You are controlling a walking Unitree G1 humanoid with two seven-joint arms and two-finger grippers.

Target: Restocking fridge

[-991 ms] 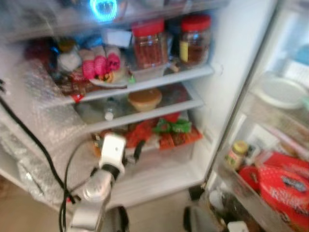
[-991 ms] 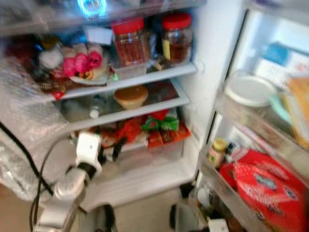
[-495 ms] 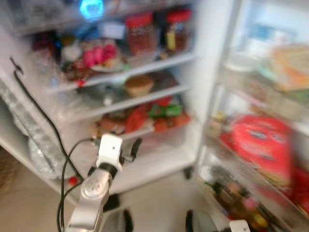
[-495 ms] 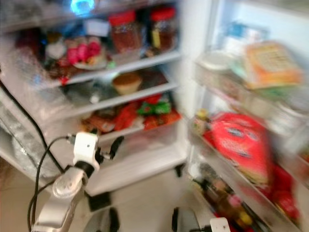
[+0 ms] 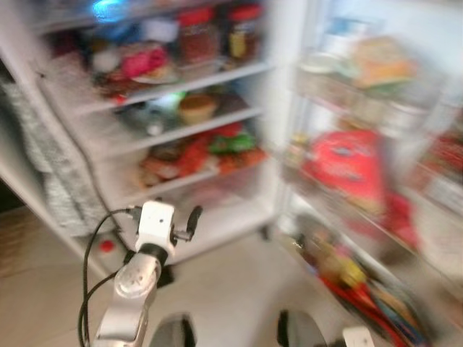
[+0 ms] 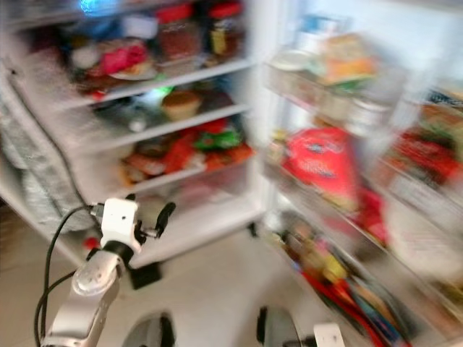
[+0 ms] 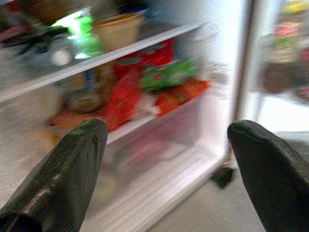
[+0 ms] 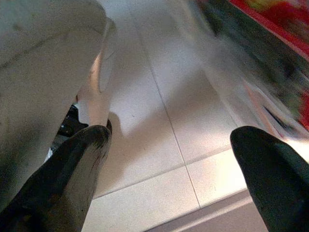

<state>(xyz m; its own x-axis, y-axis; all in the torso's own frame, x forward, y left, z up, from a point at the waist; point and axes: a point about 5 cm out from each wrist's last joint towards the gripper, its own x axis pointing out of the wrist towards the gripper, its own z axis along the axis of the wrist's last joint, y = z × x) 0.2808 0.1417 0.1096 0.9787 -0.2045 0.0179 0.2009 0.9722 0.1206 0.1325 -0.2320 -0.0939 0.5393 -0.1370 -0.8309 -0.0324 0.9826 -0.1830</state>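
A: Fridge point(image 5: 282, 108) open, blurry. Where's the left gripper point(image 7: 164, 169)?

B: Raised in front of the fridge, about level with its lower shelves, not touching it. Fingers point(image 7: 63, 179) spread wide, nothing between them. In the head views its white wrist camera sits on top of the silver arm, with a black cable looping away from the fridge.

A: What's beyond it?

B: Inside the fridge, beyond the gripper: red packets point(image 5: 195, 155) and a green packet point(image 7: 169, 75) on the lowest shelf. One shelf up, a tan cup point(image 5: 197, 108). Top visible shelf has two red-lidded jars point(image 5: 217, 32) and a pink item point(image 5: 141, 61) on a plate beside them. All well apart from the gripper.

A: Door?

B: Fridge door point(image 5: 405, 217) swung open on the robot's right. A big red bag point(image 5: 343, 166) on a door shelf, an orange pack point(image 6: 343, 58) higher up, small items in the bottom rack, too blurred to name.

A: Right gripper point(image 8: 169, 169)?

B: Hangs low over the pale tiled floor point(image 8: 159, 130), near the foot of the fridge door. Fingers wide apart, empty.
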